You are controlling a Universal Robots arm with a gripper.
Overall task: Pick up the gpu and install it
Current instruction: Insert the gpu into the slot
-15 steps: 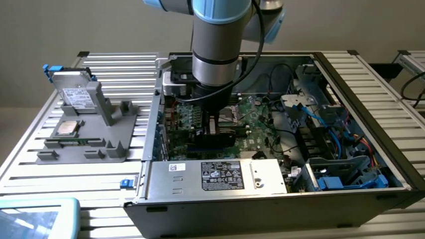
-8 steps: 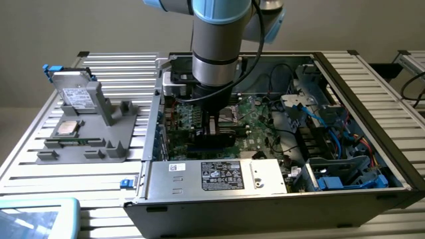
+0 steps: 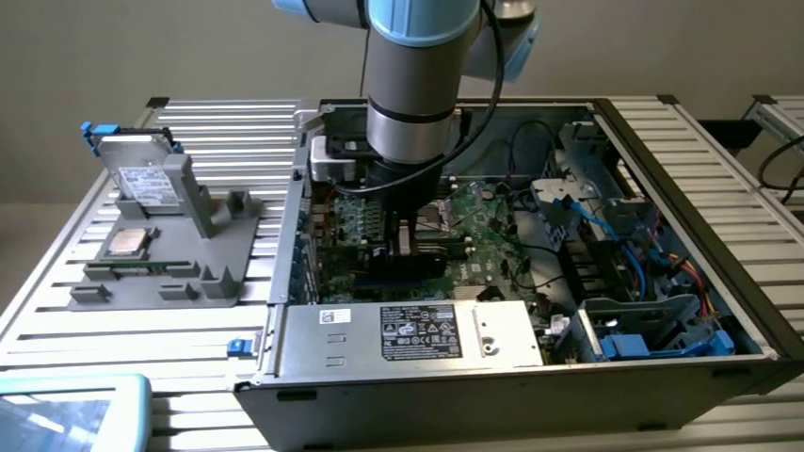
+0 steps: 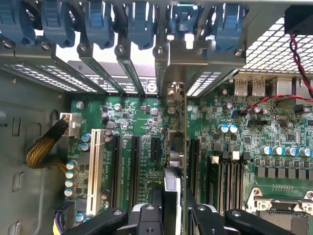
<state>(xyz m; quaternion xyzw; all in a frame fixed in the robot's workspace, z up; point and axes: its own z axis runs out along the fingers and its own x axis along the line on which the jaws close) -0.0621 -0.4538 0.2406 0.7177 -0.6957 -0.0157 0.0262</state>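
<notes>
We see the tool (image 4: 173,216) clamped on the gpu (image 4: 173,149), a finger (image 4: 146,218) on either face. The card stands on edge over the motherboard (image 4: 132,117), among the expansion slots. Its metal end is at the rear slot wall. In the exterior view, the arm (image 3: 409,94) reaches down into the open computer case (image 3: 503,410). A grey holder (image 3: 164,259) lies on the bench (image 3: 51,311) at the case's 9 o'clock.
</notes>
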